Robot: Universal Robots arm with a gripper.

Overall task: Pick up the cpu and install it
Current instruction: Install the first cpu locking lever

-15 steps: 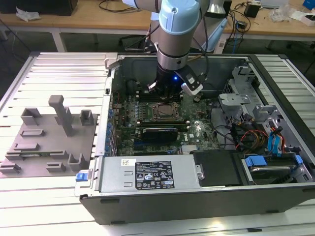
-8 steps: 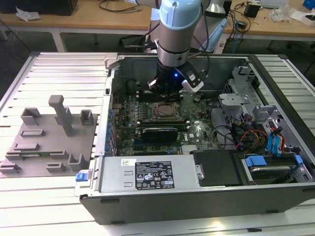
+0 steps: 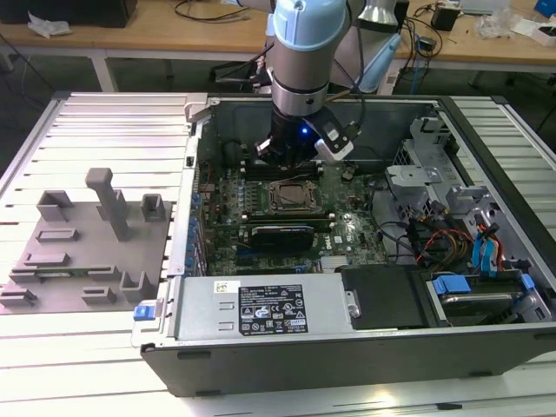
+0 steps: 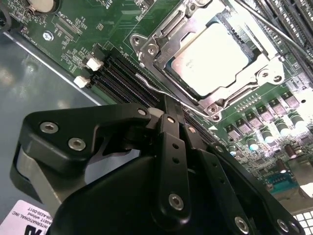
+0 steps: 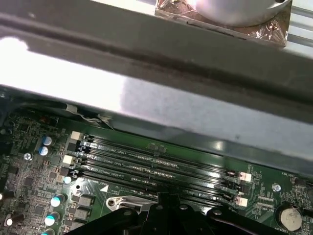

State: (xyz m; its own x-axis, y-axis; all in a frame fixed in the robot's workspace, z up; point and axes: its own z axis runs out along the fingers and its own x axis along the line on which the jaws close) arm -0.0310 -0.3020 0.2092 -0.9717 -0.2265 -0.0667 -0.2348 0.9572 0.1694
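Note:
In the second wrist view the cpu, a flat square chip with a bright silvery top, lies inside the motherboard socket frame. The metal frame sits around its edges. My gripper is just beside the socket, its black fingers drawn together with nothing between them. Its tip is close to the thin socket lever. In the exterior view the gripper hangs over the far edge of the socket inside the open computer case.
Memory slots run beside the socket, next to the case wall. A power supply fills the near side. Drive cages and cables crowd the exterior view's right. A grey fixture stands on the slatted table.

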